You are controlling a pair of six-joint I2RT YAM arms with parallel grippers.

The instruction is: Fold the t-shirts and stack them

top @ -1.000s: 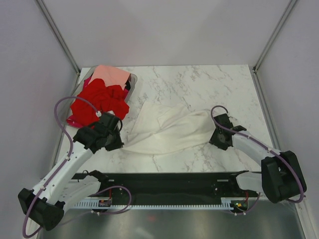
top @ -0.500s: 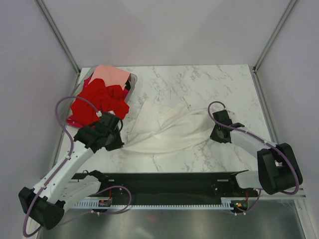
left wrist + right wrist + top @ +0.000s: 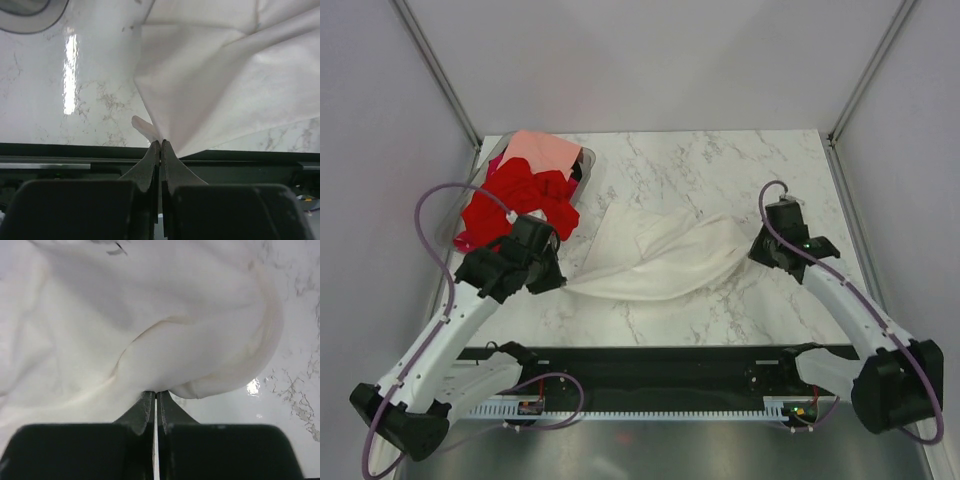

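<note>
At our left fingertips, the left gripper [image 3: 160,146] is pinched tight on a corner of the cream-white t-shirt [image 3: 220,90]. A small tongue of cloth pokes out to the left of the closed tips, and the fabric fans up and away from them over the marble table [image 3: 75,100]. Our right gripper [image 3: 155,395] is likewise clamped on the same shirt. Its two tips press together over a fold beside a rolled hem; cloth fills most of that wrist view, with bare marble at the right.

From above, we see the shirt stretched between our two grippers across the middle of the table, crumpled and not folded, with a flat triangular flap lying toward the far side. Its left end narrows to a point at the left gripper, toward the near-left part of the table. Its right end bunches at the right gripper, toward the right edge.

Beyond the left gripper, at the far left corner, a clear plastic bin [image 3: 588,162] holds a heap of red t-shirts [image 3: 525,195] that spills over its near rim. A salmon-pink t-shirt [image 3: 545,150] lies on top at the far end. That heap sits near the white shirt's left side.
</note>
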